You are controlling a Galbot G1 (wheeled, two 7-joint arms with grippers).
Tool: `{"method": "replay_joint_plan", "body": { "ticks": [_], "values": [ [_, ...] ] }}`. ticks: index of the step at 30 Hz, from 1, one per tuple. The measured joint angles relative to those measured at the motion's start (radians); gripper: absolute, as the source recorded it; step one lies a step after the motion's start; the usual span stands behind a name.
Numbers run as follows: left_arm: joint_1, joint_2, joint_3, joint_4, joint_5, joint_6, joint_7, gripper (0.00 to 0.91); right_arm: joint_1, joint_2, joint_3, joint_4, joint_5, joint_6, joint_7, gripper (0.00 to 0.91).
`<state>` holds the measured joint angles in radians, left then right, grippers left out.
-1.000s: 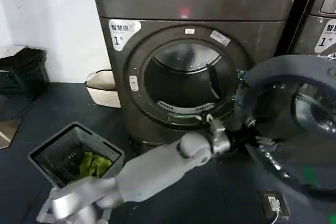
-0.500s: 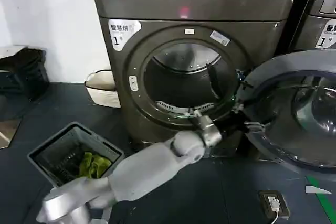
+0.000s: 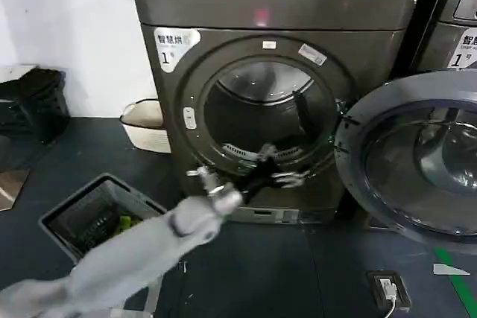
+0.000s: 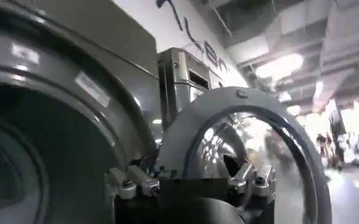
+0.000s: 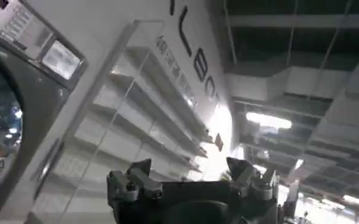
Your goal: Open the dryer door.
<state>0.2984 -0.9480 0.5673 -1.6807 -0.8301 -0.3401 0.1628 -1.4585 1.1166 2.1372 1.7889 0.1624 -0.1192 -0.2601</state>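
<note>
The dryer door [image 3: 356, 113] stands swung wide open to the right of the dryer, its grey inner face and dark glass turned toward me. The drum opening [image 3: 261, 121] is uncovered. My left gripper [image 3: 282, 165] hangs open in front of the lower part of that opening, apart from the door and holding nothing. In the left wrist view the door [image 4: 194, 122] rises beyond the left gripper [image 4: 188, 178], whose fingers are spread. My right gripper [image 5: 191, 169] is open and empty, pointing up toward shelves and the ceiling.
A grey laundry basket [image 3: 86, 214] with a green cloth [image 3: 123, 223] sits on the dark floor at lower left. A white basin [image 3: 145, 124] stands left of the dryer. Another grey machine [image 3: 455, 20] is at the right. A floor socket [image 3: 387, 288] lies near the open door.
My left gripper has left the door's edge and drawn back leftward to the front of the drum opening. The door has swung a little farther right and stays open.
</note>
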Motion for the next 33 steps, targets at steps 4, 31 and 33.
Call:
{"method": "replay_joint_plan", "body": {
  "ticks": [4,31,33],
  "values": [
    [0.023,0.152,-0.007,-0.071,-0.016,0.011,-0.007,0.907,0.008,-0.001,0.006,0.007,-0.046,0.003,0.009,0.907],
    [0.390,0.831,-0.415,-0.154,-0.011,0.445,0.058,0.907,0.076,-0.024,0.010,0.020,-0.084,-0.006,0.015,0.907],
    [0.399,0.861,-0.423,-0.158,0.008,0.474,0.069,0.907,0.073,-0.024,0.016,0.018,-0.084,-0.005,0.015,0.907]
  ]
}}
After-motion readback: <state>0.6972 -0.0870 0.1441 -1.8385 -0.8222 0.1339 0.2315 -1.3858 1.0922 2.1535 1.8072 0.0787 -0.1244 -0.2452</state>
